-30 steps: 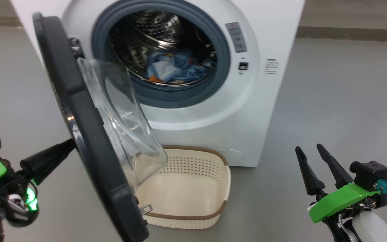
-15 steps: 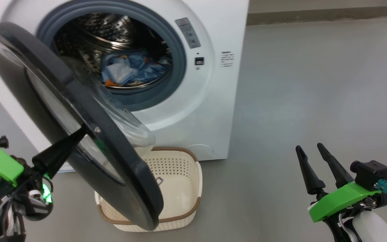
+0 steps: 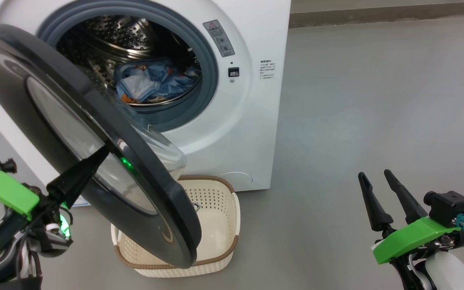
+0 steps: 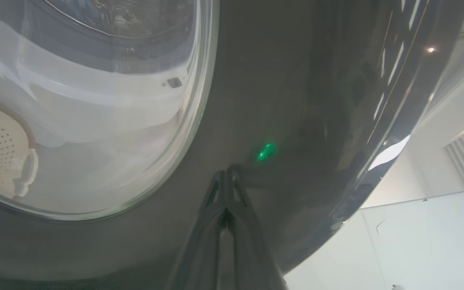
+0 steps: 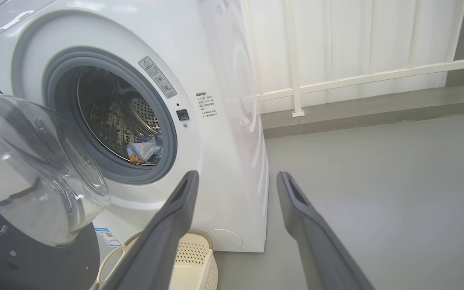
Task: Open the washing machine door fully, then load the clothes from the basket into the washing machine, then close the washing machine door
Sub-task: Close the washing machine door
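left pincer (image 3: 100,153) has its 2 dark fingers pressed together with nothing between them. the tips touch the glossy outer face of the washing machine door (image 3: 143,181), and the left wrist view shows those closed tips against the black surface beside a green reflection. the door stands partly open, swung out from the washing machine (image 3: 252,129) and hanging over the basket (image 3: 224,201). the basket sits on the grey floor (image 3: 357,100) just in front of the machine. the clothes (image 3: 151,82) lie inside the drum. right pincer (image 3: 375,177) hovers well apart at the lower right, its 2 fingers spread and holding nothing.
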Available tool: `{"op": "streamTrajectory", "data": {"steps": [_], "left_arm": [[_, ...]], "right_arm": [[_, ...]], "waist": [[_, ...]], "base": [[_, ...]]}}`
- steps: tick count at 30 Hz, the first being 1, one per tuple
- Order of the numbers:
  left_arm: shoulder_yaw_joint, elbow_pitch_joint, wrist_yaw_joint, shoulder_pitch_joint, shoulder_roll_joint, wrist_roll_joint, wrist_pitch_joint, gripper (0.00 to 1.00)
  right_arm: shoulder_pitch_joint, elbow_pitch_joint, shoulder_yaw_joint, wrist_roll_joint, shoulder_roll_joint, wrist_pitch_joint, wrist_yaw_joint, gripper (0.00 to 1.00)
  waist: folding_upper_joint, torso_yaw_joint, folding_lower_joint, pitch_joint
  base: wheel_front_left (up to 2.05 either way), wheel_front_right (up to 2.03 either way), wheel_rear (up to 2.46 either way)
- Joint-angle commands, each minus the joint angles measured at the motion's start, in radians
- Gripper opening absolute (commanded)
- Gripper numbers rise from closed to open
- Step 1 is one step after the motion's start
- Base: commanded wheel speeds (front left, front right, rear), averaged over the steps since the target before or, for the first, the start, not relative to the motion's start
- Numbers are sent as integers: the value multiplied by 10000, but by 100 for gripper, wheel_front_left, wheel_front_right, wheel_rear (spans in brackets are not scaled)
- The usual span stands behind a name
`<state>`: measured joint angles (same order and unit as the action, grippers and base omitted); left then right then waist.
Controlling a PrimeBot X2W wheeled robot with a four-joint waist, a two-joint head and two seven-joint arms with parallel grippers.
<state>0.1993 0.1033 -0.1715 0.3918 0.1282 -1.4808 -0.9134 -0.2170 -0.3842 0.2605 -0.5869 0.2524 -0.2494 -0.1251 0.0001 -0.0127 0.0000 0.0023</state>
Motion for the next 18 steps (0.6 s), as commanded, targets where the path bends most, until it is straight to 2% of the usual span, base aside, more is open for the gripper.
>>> {"op": "streamTrajectory", "data": {"steps": [1,12,13,15,16,17,18], "left_arm": [[257,-272,150,534,212,247,98,0],[240,-831,333,389,436,751,404,2],[268,-897,388,350,459,826,492,23],[302,-1023,514,255,489,974,655,42],[340,-1130,649,132,507,1129,838,80],[341,-1188,755,54,534,1251,944,100],[310,-1251,885,-45,592,1425,1046,100]], "right_arm": [[-231,239,147,133,59,-124,-56,100],[-154,301,40,164,20,-124,-56,100],[-148,307,33,165,16,-124,-56,100],[-130,317,20,160,7,-124,-56,100],[-116,328,10,165,3,-124,-56,100],[-117,335,10,168,2,-124,-56,100],[-120,342,11,170,3,-124,-56,100]], "waist": [[-1,89,0,-5],[-1,354,0,-5],[-1,360,0,-2],[-1,370,0,0],[-1,367,0,13],[-1,356,0,18],[-1,340,0,22]], "base": [[0,0,0],[0,0,0],[0,0,0],[0,0,0],[0,0,0],[0,0,0],[0,0,0]]}}
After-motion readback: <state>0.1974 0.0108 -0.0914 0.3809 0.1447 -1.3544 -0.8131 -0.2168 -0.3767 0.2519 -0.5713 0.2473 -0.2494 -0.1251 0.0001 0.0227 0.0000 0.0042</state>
